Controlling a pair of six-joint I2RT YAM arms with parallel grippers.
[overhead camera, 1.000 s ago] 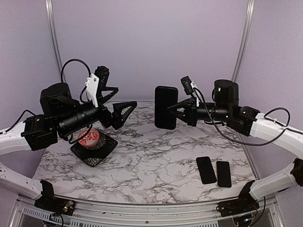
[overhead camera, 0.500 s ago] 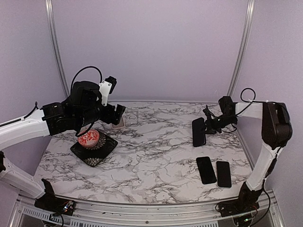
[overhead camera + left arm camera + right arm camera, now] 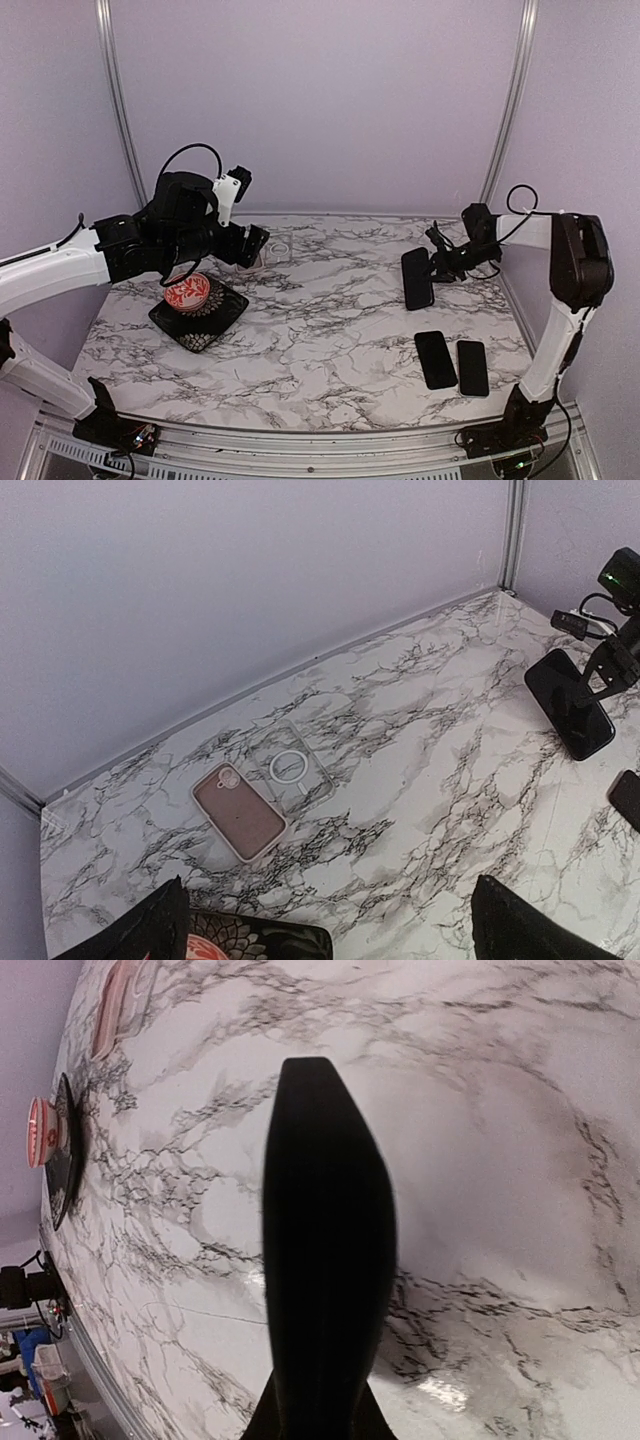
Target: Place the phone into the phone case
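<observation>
My right gripper [image 3: 440, 266] is shut on a black phone [image 3: 417, 279] and holds it edge-up, just above the table at the right rear. In the right wrist view the phone [image 3: 325, 1240] rises dark from between the fingers of the right gripper [image 3: 318, 1418]. A pink phone case [image 3: 238, 810] and a clear phone case with a white ring [image 3: 295, 765] lie side by side at the rear left. My left gripper [image 3: 328, 905] hangs open above and in front of them, holding nothing. From above, the left gripper [image 3: 252, 245] hides most of the pink case.
Two more black phones [image 3: 435, 358] [image 3: 472, 366] lie flat at the front right. A black patterned plate [image 3: 222, 318] with a red bowl [image 3: 187, 291] sits at the left, below my left arm. Walls close in behind and at the right.
Both arms have dropped from a raised pose at mid-table. The right one swung to the right rear with the phone and lowered it. The left one pulled back over the cases.
</observation>
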